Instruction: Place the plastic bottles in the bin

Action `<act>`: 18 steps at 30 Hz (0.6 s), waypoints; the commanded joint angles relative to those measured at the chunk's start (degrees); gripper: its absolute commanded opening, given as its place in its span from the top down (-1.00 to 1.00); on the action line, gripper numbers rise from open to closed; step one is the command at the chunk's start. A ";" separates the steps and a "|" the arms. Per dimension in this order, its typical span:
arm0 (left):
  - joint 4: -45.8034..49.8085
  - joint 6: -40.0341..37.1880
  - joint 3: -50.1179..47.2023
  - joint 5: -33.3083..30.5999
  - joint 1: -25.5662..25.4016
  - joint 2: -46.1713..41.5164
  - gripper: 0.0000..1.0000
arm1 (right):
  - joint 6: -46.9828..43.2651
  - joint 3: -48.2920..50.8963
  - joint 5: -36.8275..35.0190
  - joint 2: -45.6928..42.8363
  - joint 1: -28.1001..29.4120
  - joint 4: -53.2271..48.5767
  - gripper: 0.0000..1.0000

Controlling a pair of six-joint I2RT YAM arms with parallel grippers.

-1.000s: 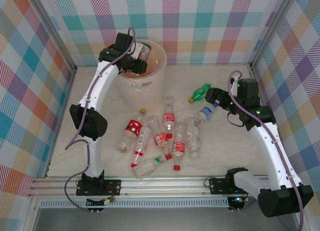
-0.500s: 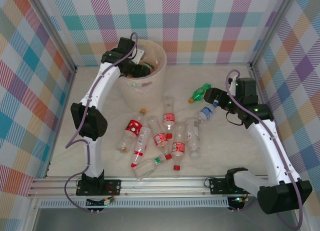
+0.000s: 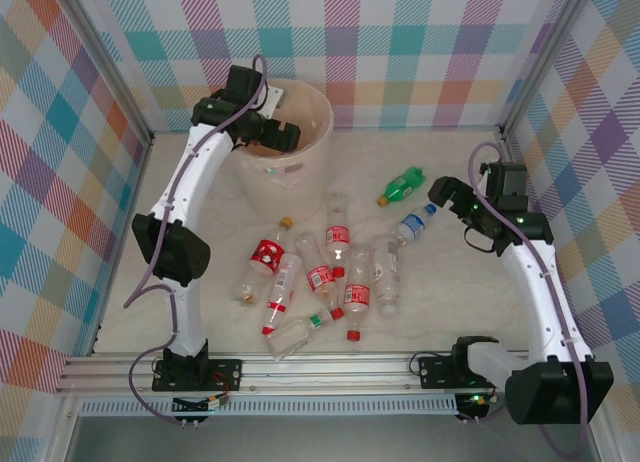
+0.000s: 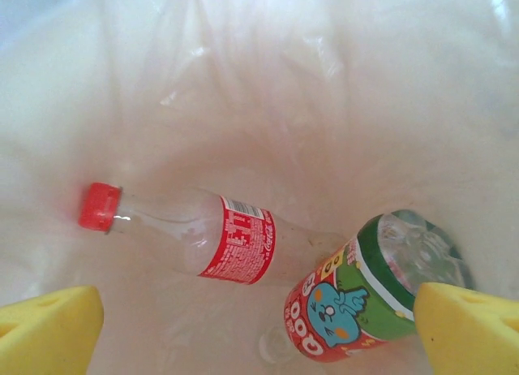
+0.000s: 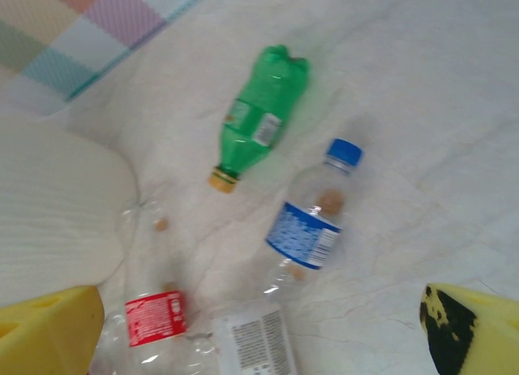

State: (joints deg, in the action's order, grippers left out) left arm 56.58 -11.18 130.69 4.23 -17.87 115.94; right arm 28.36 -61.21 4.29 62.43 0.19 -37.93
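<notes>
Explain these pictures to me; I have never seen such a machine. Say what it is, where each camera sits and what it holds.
These are two white robot arms bolted to a table's near edge. The overhead picture looks down on both; the other two come from cameras on their wrists. The left end effector hangs open over the round cream plastic bin; its wrist camera looks inside at a clear red-capped bottle and a cartoon-labelled bottle. The right end effector, also open, faces a green plastic bottle and a blue-capped clear bottle. More clear bottles lie on the table. Nothing is held.
</notes>
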 commanded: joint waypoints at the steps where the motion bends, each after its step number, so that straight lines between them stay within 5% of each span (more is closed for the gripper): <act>1: -1.71 1.17 2.84 -2.21 -0.33 -6.65 -0.99 | 2.87 1.67 0.35 2.54 -0.66 3.59 -0.98; 7: 1.05 3.05 0.59 -8.65 -3.66 -14.59 -0.99 | 6.60 4.47 3.24 11.09 -0.55 11.65 -0.93; 18: -9.05 14.29 -36.42 -15.49 -23.08 -39.79 -0.95 | 10.16 5.00 4.14 24.65 0.73 18.76 -0.91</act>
State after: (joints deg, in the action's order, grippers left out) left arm 51.62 -2.37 99.57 -8.16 -38.54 79.09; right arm 36.93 -55.59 7.16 84.64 0.16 -22.11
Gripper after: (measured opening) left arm 0.976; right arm 0.955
